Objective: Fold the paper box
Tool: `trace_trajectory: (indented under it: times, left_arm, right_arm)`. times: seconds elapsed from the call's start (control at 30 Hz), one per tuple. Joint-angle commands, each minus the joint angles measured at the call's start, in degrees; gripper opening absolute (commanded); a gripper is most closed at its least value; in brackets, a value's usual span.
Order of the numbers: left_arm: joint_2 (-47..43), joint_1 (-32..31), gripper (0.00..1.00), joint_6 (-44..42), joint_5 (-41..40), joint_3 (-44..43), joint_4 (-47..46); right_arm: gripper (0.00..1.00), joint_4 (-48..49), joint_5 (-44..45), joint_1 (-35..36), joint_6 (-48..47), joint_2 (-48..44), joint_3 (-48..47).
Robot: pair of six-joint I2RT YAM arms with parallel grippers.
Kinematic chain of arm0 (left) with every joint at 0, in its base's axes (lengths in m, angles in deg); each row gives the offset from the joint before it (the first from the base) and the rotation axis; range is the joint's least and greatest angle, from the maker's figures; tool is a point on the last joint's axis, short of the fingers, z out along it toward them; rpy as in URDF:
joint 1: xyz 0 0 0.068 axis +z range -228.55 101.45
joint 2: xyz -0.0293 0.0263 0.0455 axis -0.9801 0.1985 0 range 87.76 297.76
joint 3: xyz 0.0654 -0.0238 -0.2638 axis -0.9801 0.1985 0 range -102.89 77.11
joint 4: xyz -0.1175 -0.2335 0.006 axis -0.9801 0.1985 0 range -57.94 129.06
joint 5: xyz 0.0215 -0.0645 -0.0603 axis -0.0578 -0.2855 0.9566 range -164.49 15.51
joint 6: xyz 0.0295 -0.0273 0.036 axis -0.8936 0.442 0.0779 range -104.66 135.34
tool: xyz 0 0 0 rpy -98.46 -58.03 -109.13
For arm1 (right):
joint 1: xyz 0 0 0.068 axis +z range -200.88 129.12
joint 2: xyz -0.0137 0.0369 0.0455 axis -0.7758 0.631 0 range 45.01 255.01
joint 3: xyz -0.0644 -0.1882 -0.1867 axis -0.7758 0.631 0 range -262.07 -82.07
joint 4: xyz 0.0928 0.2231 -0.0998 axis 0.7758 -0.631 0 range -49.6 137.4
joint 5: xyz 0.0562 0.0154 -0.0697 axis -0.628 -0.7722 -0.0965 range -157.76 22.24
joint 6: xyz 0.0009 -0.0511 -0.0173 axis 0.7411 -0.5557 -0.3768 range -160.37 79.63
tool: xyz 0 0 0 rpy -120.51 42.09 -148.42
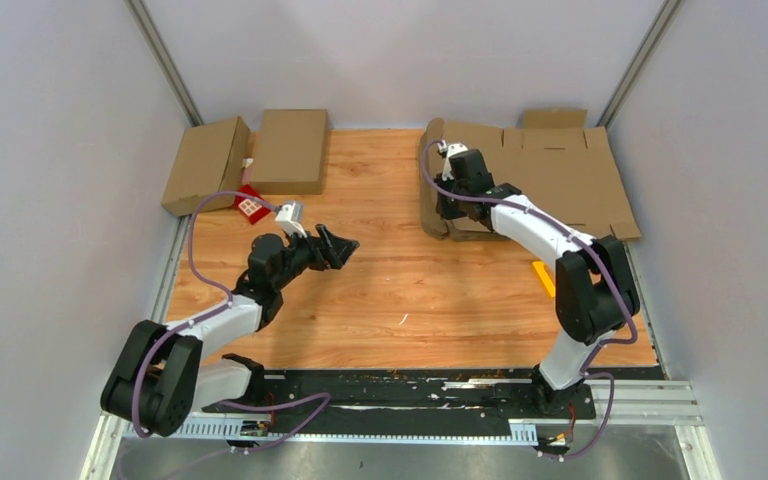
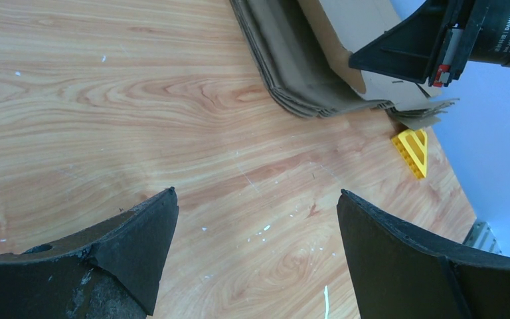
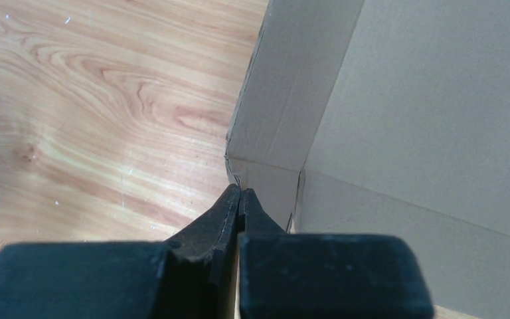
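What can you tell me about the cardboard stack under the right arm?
The cardboard stack is brown, several flattened box blanks with creased panels and flaps, lying at the far right of the table. Its left edge curls upward. The right gripper, shut, sits at that raised edge; whether it pinches a sheet is unclear.

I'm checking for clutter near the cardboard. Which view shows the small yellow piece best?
The left wrist view: the yellow piece lies close enough to show its ribbed triangular shape, beside the cardboard stack. The top view shows only a yellow sliver; the right wrist view misses it.
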Motion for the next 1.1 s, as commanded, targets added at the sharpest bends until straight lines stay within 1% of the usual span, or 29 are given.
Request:
trace_trajectory:
  times: [0.0, 0.13, 0.27, 0.4, 0.53, 0.63, 0.8, 0.97, 1.07]
  left_arm:
    - [2.12, -1.23, 0.97, 0.75, 2.98, -2.44, -4.70]
    - [5.52, -3.95, 0.97, 0.96, 2.38, -4.02, -5.91]
    - [13.41, -5.53, 0.97, 7.71, 3.85, -7.95, -10.42]
    - [23.87, -6.39, 0.97, 13.45, 4.04, -16.60, -8.53]
    - [33.92, -7.71, 0.98, 19.71, 4.77, -27.51, -7.44]
    - [39.93, -9.17, 0.95, 22.79, 4.59, -34.70, -7.19]
    - [45.42, -11.10, 0.96, 22.88, 2.03, -45.41, -0.72]
    - [50.22, -12.38, 0.96, 21.24, 0.40, -55.42, 10.83]
    - [52.68, -13.31, 0.92, 20.53, -0.39, -59.45, 15.22]
  right_arm:
    - [0.00, 3.72, -5.74, 0.81, 3.74, -3.38, 3.23]
    - [0.00, 4.91, -4.85, 0.85, 4.09, -4.54, 5.21]
    - [0.00, 7.48, -5.67, 0.86, 4.20, -6.45, 7.31]
    - [0.00, 8.43, -4.94, 0.85, 3.92, -8.98, 8.63]
    - [0.00, 10.27, -5.20, 0.85, 3.83, -10.80, 10.32]
    - [0.00, 11.03, -5.38, 0.85, 3.83, -11.59, 11.17]
    - [0.00, 11.06, -5.79, 0.84, 4.08, -11.13, 11.09]
    - [0.00, 11.15, -6.87, 0.85, 4.17, -10.91, 10.97]
    - [0.00, 11.50, -7.33, 0.78, 4.04, -11.53, 11.17]
